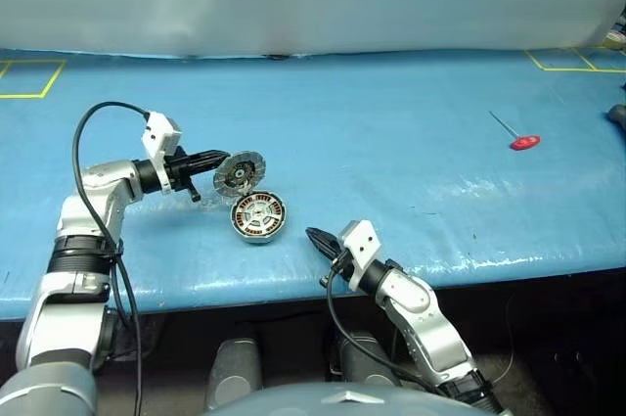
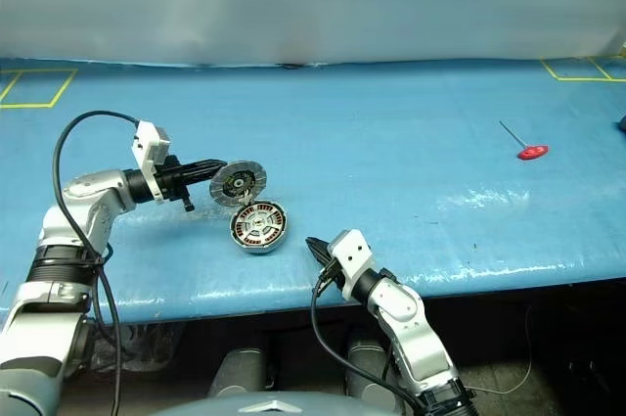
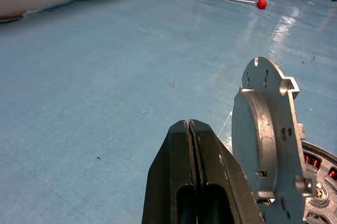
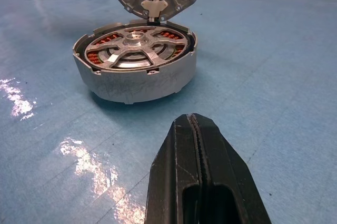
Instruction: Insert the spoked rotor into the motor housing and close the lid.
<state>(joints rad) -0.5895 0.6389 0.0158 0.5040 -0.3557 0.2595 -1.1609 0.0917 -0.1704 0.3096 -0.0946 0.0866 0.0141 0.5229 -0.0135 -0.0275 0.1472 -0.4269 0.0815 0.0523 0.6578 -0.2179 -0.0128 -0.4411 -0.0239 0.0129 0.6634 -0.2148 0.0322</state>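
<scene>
Lid [image 1: 240, 172] stood upright on housing [image 1: 258, 217], hinged open; rotor seated inside. Left tool [image 1: 217, 157] nearer, pinched shut, empty, just behind lid's outer face. Right tool [image 1: 315, 237] shut too, empty.

Motor housing [image 1: 258, 217]: set on the table [image 1: 391, 142], near its front edge, left of centre. Spoked rotor [image 4: 136, 48]: seated inside the housing. Lid [image 1: 240, 171]: stood upright at the housing's rear-left edge, joined to it. Left gripper [image 1: 221, 157]: placed just left of the lid. Right gripper [image 1: 313, 236]: placed right of the housing, apart from it. Pin-like tool [image 1: 516, 133]: laid far right, well apart.
</scene>
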